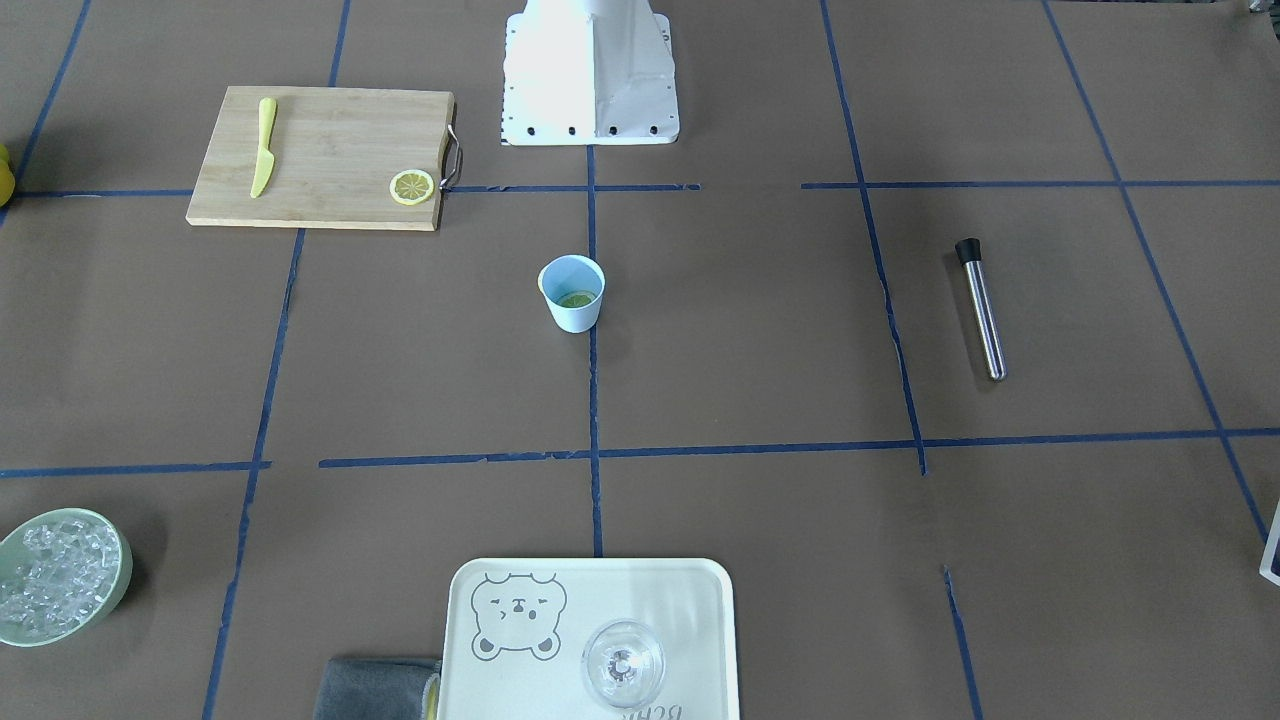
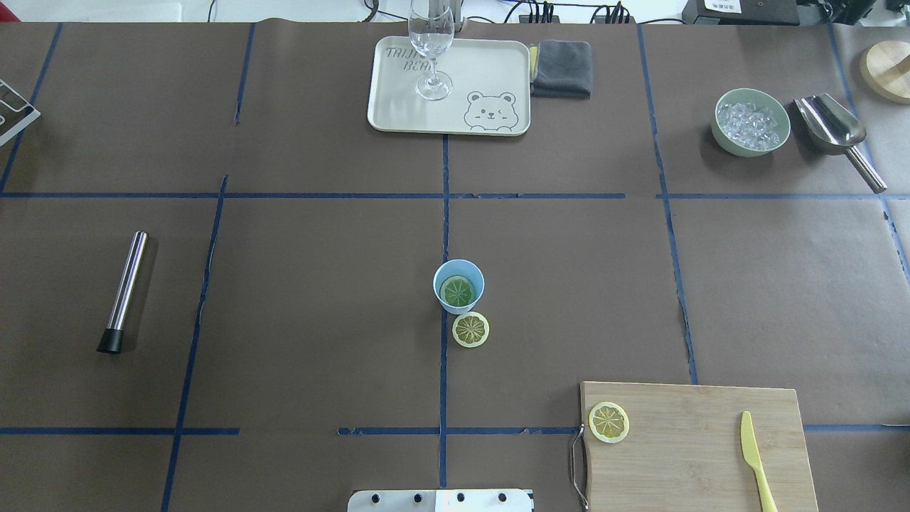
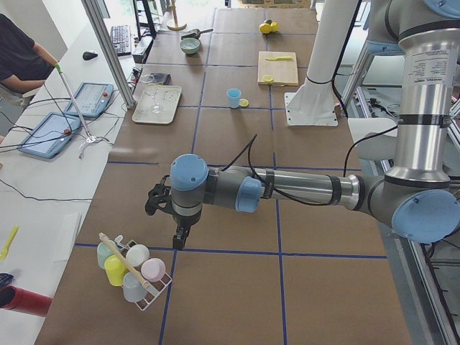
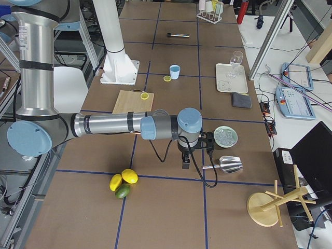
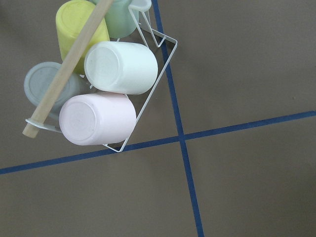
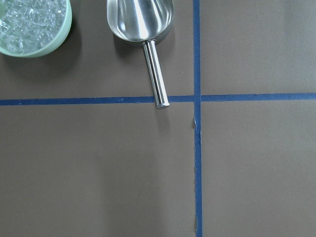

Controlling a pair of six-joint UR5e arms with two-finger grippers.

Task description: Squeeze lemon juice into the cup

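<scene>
The light-blue cup [image 2: 478,274] stands upright at the table's middle, with one lemon slice [image 2: 457,290] lying inside it. A second slice [image 2: 470,329] lies on the table against the cup's near side. A third slice [image 2: 608,421] lies on the cutting board [image 2: 697,441]. My left gripper [image 3: 178,238] hangs far off at the table's left end, over a cup rack [image 5: 113,89]. My right gripper [image 4: 185,163] hangs at the right end, near the scoop [image 6: 143,22]. Both are wide open. Neither wrist view shows any fingers.
A yellow knife [image 2: 755,455] lies on the board. A steel muddler [image 2: 124,290] lies at the left. A tray [image 2: 398,107] with a stemmed glass [image 2: 431,43] and a grey cloth [image 2: 561,67] are at the back. An ice bowl [image 2: 732,146] is back right.
</scene>
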